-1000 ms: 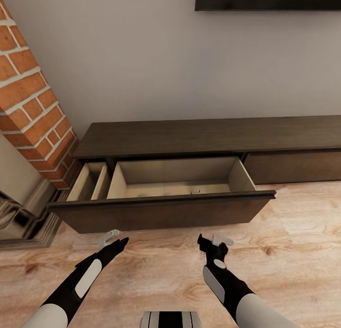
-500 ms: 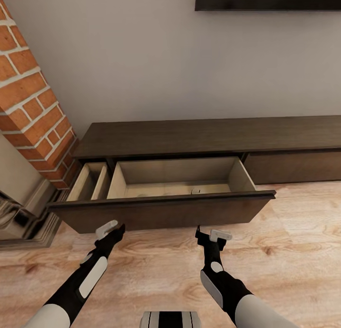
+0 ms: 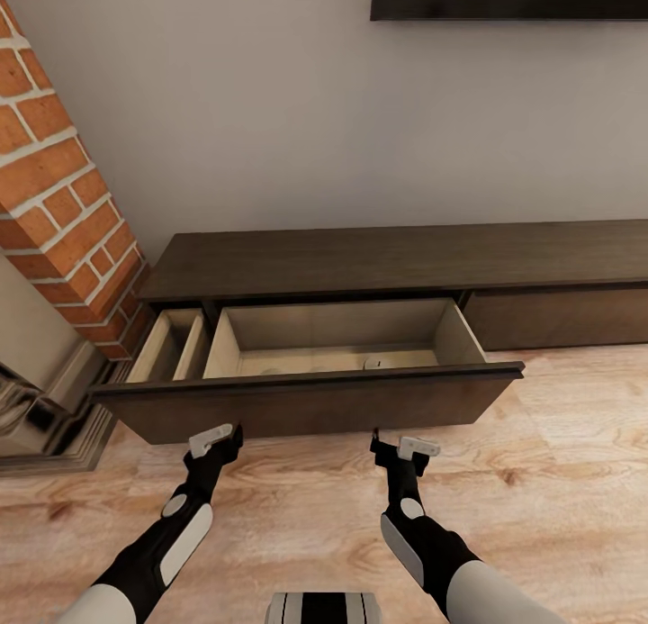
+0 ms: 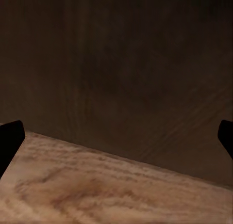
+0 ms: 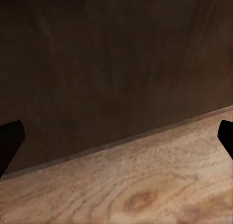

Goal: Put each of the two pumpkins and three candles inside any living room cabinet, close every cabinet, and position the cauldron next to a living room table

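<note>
Both grippers, left gripper (image 3: 216,438) and right gripper (image 3: 402,447), are spread wide, close to the front of the pulled-out drawer (image 3: 306,406) (cabinet (image 3: 396,259) at 12 o'clock, long axis running left-right).

Matt dark-brown wood cabinet (image 3: 396,259), pale wood drawer insides, grainy light wooden floor (image 3: 558,480)

The dark-brown cabinet (image 5: 111,64) front occupies the upper portion of the frame. Pale wood floor (image 5: 145,195) occupies the lower portion. Two black fingertips (image 5: 9,141) of the right tool (image 5: 116,141) stand wide apart at the frame edges.
</note>
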